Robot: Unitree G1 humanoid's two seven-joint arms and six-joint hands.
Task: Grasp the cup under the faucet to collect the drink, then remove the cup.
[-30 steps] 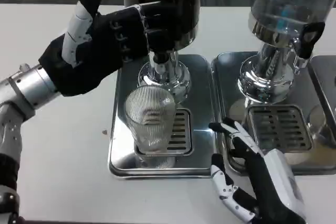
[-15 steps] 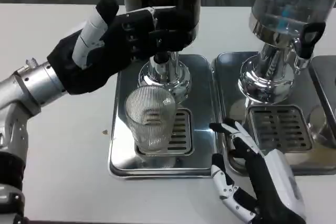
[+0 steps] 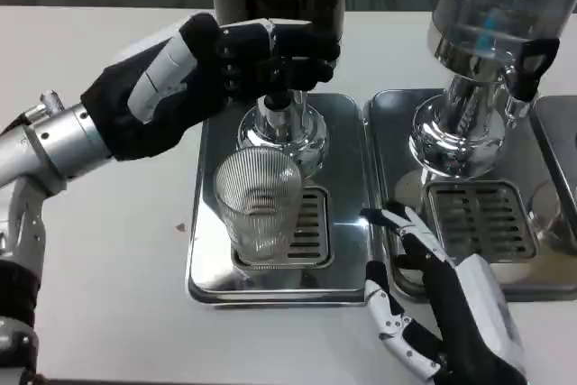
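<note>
Cup [image 3: 261, 207] is stood upright on the drip tray [image 3: 207, 259] grate, below the faucet [image 3: 281, 123], ungripped. The left robot hand [image 3: 216, 69] is raised above it, fingers curled at the dispenser tap. The right robot hand [image 3: 442, 308] is held low above the surface [image 3: 99, 295], fingers spread, holding nothing, near the tray's right edge.

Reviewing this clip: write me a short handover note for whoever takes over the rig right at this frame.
Left hand: raised at the dark dispenser's faucet, fingers curled around the tap area; whether it is pressing the tap is unclear.
Right hand: open, fingers spread, low at the front edge of the table, holding nothing.
Cup: clear ribbed glass, upright on the left drip tray below the faucet, touched by neither hand.
Done: cup is placed under the faucet. No drink visible in it.
Left: fill the cup, then grasp and remove it.
</note>
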